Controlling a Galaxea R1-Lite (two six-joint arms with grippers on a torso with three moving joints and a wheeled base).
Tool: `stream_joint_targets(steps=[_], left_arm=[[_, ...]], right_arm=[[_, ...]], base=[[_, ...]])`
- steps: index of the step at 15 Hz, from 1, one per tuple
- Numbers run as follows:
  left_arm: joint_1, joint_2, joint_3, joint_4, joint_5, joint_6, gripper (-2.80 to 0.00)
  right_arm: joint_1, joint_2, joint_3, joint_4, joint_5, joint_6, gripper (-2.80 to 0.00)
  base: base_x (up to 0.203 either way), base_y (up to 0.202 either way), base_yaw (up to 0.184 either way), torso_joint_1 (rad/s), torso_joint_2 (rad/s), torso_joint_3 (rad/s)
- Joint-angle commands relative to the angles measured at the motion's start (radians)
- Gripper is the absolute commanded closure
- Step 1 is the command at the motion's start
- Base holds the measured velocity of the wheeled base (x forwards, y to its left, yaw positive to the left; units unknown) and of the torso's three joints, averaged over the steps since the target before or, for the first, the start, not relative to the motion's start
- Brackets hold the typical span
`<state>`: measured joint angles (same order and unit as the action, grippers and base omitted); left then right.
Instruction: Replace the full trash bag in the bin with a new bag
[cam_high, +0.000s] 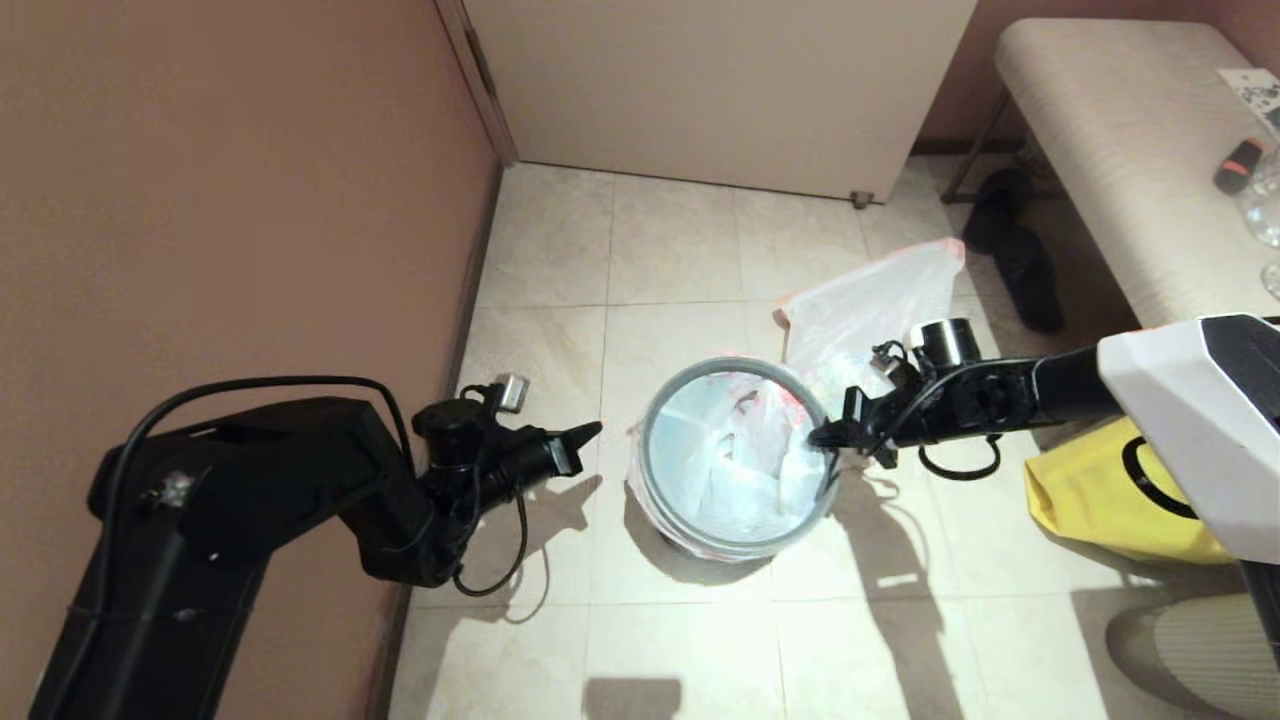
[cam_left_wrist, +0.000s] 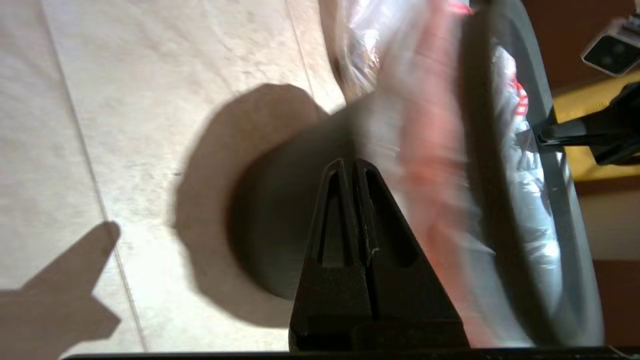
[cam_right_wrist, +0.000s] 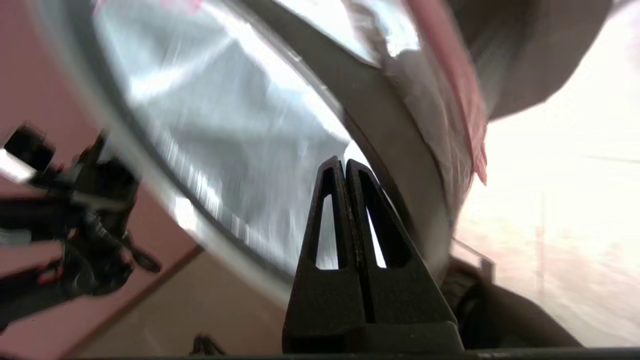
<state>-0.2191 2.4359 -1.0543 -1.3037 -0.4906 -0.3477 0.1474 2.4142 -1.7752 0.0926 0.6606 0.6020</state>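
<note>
Both hands are pinched closed and empty, left hand (cam_high: 590, 432) beside the bin (cam_high: 735, 540), right hand (cam_high: 818, 437) at its rim

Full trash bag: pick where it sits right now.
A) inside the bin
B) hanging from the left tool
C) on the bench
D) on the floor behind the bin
D. The full trash bag lies on the tiled floor behind the bin, on its right-hand side, while the bin itself is lined with the new bag; the left tool is shut and holds nothing.
</note>
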Motion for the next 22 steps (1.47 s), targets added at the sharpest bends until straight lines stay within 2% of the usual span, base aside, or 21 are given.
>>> stream_joint_targets(steps=[1, 4, 6, 9, 11, 15, 18, 22], left_arm=[[-0.003, -0.041, 0.024, -0.017, -0.002, -0.004, 0.00], [-0.054, -0.270, 0.292, -0.103, 0.044, 0.000, 0.00], [-0.078, -0.456, 0.442, -0.145, 0.073, 0.009, 0.00], [-0.100, -0.799, 0.606, -0.049, 0.129, 0.020, 0.00], [-0.118, -1.057, 0.675, 0.115, 0.161, 0.031, 0.00], [-0.126, -1.483, 0.726, 0.480, 0.237, 0.067, 0.00], [-0.012, -1.772, 0.737, 0.738, 0.279, 0.121, 0.00], [0.137, -2.151, 0.710, 1.167, 0.247, 0.147, 0.00]], right_arm=[[-0.013, -0.033, -0.016, 0.028, 0.007, 0.003, 0.00], [-0.038, -0.355, 0.093, 0.122, -0.028, -0.004, 0.00], [-0.042, -0.594, 0.166, 0.175, -0.097, -0.014, 0.00], [-0.035, -0.901, 0.236, 0.333, -0.187, -0.006, 0.00], [-0.036, -1.091, 0.313, 0.429, -0.236, -0.005, 0.00], [-0.066, -1.434, 0.550, 0.496, -0.287, -0.035, 0.00], [-0.121, -1.700, 0.651, 0.550, -0.298, -0.040, 0.00], [-0.166, -1.945, 0.698, 0.699, -0.306, -0.045, 0.00]], base=[[0.000, 0.000, 0.000, 0.000, 0.00, 0.000], [0.000, 0.000, 0.000, 0.000, 0.00, 0.000], [0.000, 0.000, 0.000, 0.000, 0.00, 0.000], [0.000, 0.000, 0.000, 0.000, 0.00, 0.000], [0.000, 0.000, 0.000, 0.000, 0.00, 0.000], [0.000, 0.000, 0.000, 0.000, 0.00, 0.000], [0.000, 0.000, 0.000, 0.000, 0.00, 0.000], [0.000, 0.000, 0.000, 0.000, 0.00, 0.000]])
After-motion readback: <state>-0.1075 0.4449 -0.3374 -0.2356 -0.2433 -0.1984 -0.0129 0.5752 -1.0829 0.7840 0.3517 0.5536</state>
